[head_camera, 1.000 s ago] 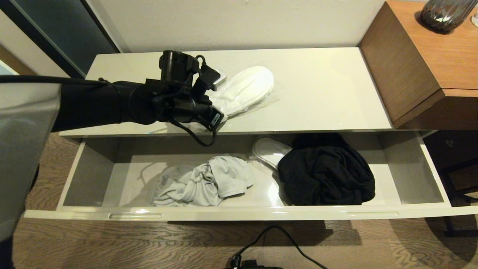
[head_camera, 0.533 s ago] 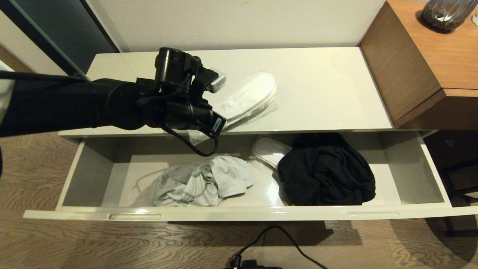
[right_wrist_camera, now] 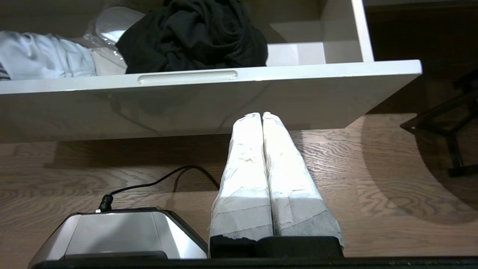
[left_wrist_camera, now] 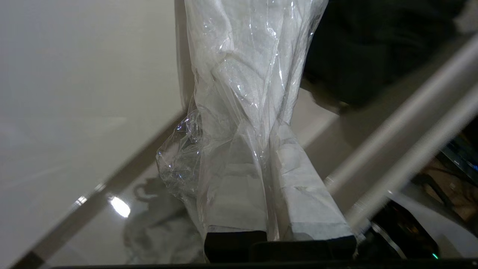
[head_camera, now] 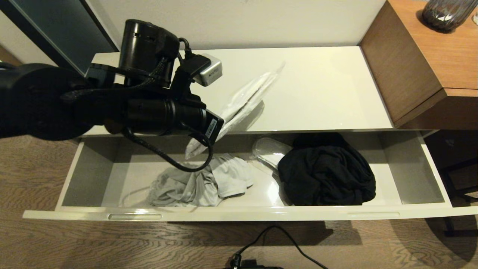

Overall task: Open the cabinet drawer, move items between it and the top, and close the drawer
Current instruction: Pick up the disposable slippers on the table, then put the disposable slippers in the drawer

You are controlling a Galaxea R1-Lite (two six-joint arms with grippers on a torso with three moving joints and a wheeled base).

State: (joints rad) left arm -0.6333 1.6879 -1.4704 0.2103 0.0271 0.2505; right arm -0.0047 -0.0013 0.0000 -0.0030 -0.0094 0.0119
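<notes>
The cabinet drawer (head_camera: 239,215) stands pulled out below the cream top (head_camera: 321,89). My left gripper (left_wrist_camera: 263,142) is shut on the white slippers (head_camera: 246,97) in their clear sleeve. They hang tilted on edge above the top's front edge, their near end over the back of the drawer. The taped fingers (left_wrist_camera: 231,186) pinch the sleeve's end. In the drawer lie a light grey garment (head_camera: 201,183), a black garment (head_camera: 326,175) and another sleeved slipper (head_camera: 269,149) half under the black one. My right gripper (right_wrist_camera: 262,116) is shut and empty, low in front of the drawer front (right_wrist_camera: 209,97).
A taller brown wood-grain unit (head_camera: 422,67) with a dark vase (head_camera: 444,13) adjoins the top on the right. A black cable (head_camera: 276,239) lies on the wood floor before the drawer. The wall runs close behind the top.
My left gripper has closed on the slippers and lifted them off the top, turning them from flat to on edge. The left arm rose and drew back toward the drawer.
</notes>
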